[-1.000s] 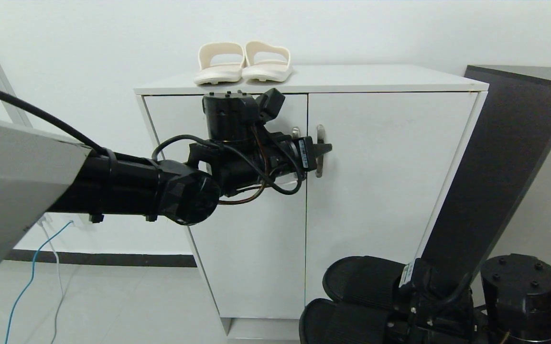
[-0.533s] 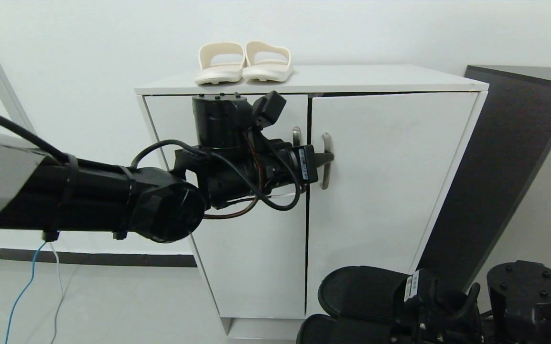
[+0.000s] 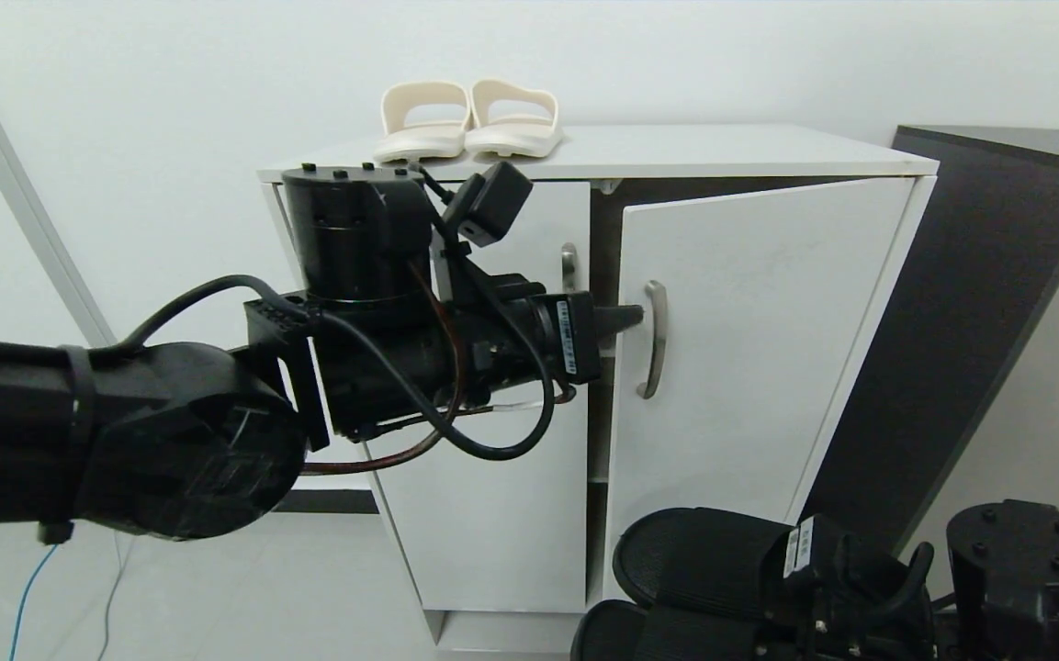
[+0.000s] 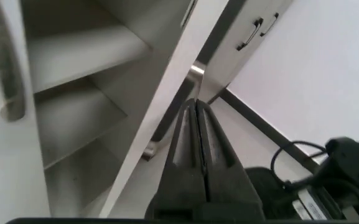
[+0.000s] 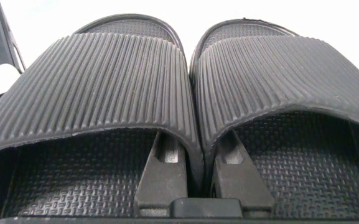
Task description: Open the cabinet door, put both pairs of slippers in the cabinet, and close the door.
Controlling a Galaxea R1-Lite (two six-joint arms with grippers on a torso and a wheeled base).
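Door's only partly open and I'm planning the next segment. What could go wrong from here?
1. The left gripper has its fingers shut, with the tips off the door handle. They could slip off if the right door swings wider.
2. The right gripper holds the black slippers low, in front of that door's bottom edge. The opening door may strike them.
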